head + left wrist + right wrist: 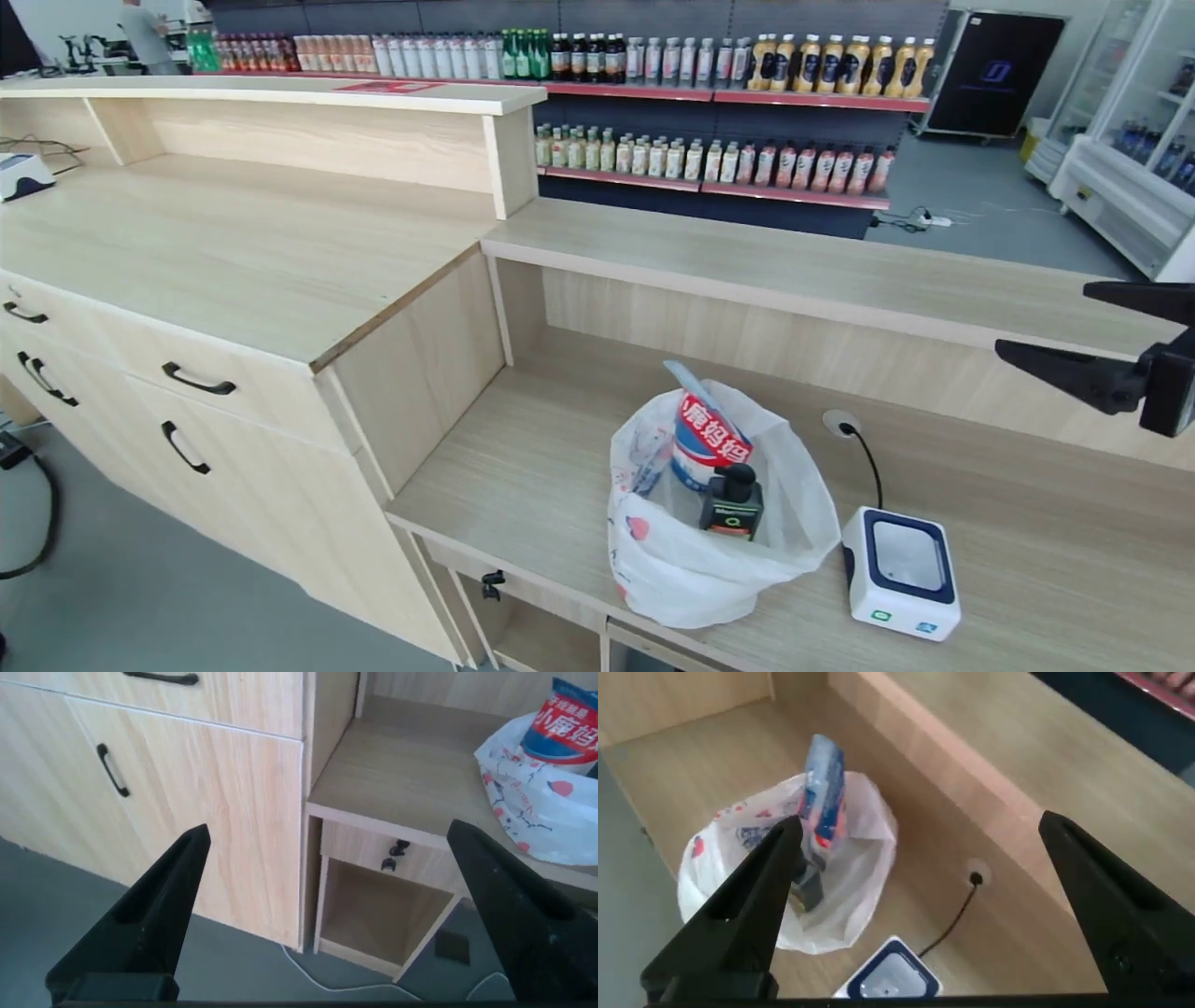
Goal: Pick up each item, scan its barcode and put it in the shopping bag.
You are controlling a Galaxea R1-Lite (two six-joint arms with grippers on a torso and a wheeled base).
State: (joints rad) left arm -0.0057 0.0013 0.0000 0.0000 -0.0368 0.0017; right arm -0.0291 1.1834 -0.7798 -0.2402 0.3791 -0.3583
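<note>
Now my right end effector point(1043, 320) hangs spread and empty at the frame's right edge; my left end effector point(327, 833) is spread too. Lower centre, the shopping bag point(691, 560) on the tabletop point(523, 467) holds a packet point(711, 437) and a bottle point(733, 504), with the scanner point(901, 571) just beside it.

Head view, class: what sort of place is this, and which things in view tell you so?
Most likely a small shop's checkout, perhaps a mock-up: shelves of bottled drinks behind, a barcode scanner on the wooden counter, and a shopping bag holding goods beside it.
</note>
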